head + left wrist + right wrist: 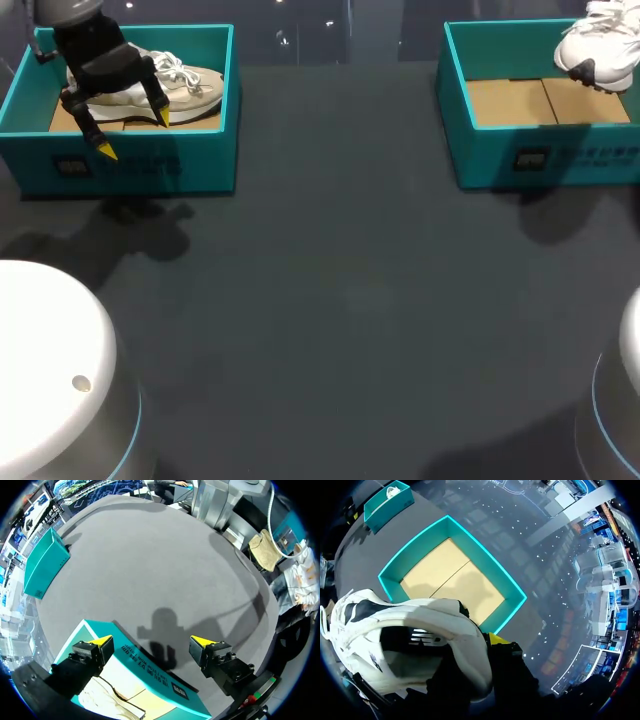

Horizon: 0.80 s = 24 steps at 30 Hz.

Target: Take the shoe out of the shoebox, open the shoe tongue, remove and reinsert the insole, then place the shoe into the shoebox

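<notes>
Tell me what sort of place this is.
Likely a robot work bench set up for shoe handling: a dark table with two teal boxes, a beige shoe in the left shoebox under my open left hand, and a white shoe held above the right shoebox.

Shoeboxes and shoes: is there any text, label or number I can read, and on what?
Front wall of the left shoebox: dark label and a line of print, too blurred to read.
Front wall of the right shoebox: the same, too blurred.
Side of the white shoe: small dark mark, too small to read.
Nothing legible.
</notes>
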{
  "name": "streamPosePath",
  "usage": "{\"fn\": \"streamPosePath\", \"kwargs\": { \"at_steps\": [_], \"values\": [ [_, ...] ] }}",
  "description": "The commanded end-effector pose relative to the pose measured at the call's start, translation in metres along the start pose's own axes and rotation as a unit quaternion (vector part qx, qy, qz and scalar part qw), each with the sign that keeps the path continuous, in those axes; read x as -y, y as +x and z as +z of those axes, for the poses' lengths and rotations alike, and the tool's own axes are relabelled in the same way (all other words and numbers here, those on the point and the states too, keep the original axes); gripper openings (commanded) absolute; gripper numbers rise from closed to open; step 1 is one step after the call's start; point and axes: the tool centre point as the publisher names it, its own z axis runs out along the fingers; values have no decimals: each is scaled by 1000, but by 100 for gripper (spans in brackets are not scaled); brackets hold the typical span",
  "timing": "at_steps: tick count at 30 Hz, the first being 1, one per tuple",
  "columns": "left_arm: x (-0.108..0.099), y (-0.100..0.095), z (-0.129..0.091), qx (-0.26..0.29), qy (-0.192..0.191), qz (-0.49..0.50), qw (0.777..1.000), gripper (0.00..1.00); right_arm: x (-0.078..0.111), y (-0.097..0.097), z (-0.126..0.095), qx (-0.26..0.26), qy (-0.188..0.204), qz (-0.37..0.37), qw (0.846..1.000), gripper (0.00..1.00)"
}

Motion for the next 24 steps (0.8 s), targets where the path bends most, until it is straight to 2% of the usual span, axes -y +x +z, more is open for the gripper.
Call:
{"fn": "streamPosePath", "kwargs": {
  "at_steps": [1,3,4,15,24],
  "values": [
    [0,0,0,-1,0,0,1000,100,2,2,-1,2,-2,0,1000,0],
    [0,0,0,-1,0,0,1000,100,2,2,-1,2,-2,0,1000,0],
    [0,0,0,-1,0,0,1000,100,1,2,-1,0,16,24,1000,0],
    [0,0,0,-1,0,0,1000,100,-1,12,-2,-2,60,157,986,0],
    [0,0,0,-1,0,0,1000,100,2,19,-1,20,50,230,972,0]
  ]
}}
